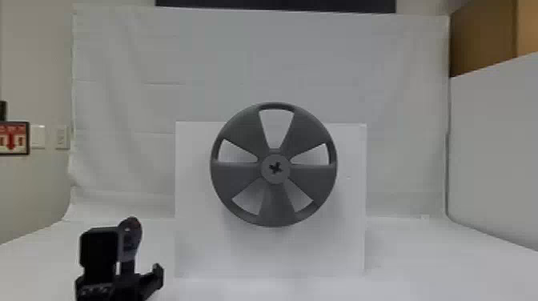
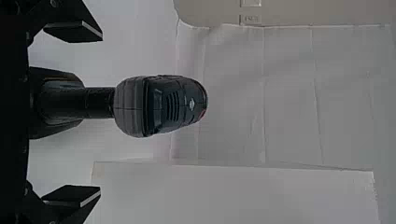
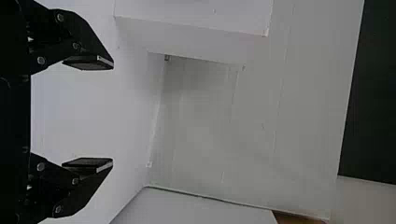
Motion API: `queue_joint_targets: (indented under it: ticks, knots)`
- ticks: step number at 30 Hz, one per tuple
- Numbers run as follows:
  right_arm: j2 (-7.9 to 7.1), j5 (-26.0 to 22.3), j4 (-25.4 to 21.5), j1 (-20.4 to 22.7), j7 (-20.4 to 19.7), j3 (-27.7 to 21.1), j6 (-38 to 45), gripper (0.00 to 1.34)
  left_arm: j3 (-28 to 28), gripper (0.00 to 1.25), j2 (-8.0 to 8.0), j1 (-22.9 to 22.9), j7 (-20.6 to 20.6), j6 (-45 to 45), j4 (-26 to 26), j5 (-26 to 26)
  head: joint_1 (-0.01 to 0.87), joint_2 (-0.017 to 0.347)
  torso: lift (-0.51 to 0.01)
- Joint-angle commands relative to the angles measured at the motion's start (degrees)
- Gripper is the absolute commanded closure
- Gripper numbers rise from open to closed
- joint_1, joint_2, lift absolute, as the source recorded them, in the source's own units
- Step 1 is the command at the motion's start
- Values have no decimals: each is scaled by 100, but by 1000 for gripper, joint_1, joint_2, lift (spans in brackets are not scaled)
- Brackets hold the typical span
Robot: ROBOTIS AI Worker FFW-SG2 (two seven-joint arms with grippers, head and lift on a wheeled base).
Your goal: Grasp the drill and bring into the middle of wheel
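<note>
Your black left gripper is standing open around the upright, black, round-headed drill, which is sitting at eight o'clock from the grey five-spoked wheel. Your black right gripper is partly open.

Drill: dk gray & blk, w/ a fat round top, thin slits, a bit of red at the top end, a straight blk grip & a wide blk foot. Stands up, foot down, part hid, on the L side, low & well apart from the wheel. Wheel: gray, round, w/ 5 wide spokes, 5 gaps & a flat round mid w/ a blk star-like hole. It's upright, flat side to the front, in front of a white box, above the tabletop.
</note>
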Motion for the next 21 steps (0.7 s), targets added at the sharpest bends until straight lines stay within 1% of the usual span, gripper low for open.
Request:
queue_joint_targets:
  ticks: [1,10,21]
  knots:
    - [-12,0,0,2,0,3,13,519,-35,127,-12,-115,21,-25,210,-60,0,0,-406]
    - [-21,0,26,2,0,55,22,519,-88,127,-38,-300,118,-96,527,-140,0,0,-406]
    - [-30,0,53,-24,0,117,22,519,-106,140,-38,-423,443,-166,799,-175,0,0,-406]
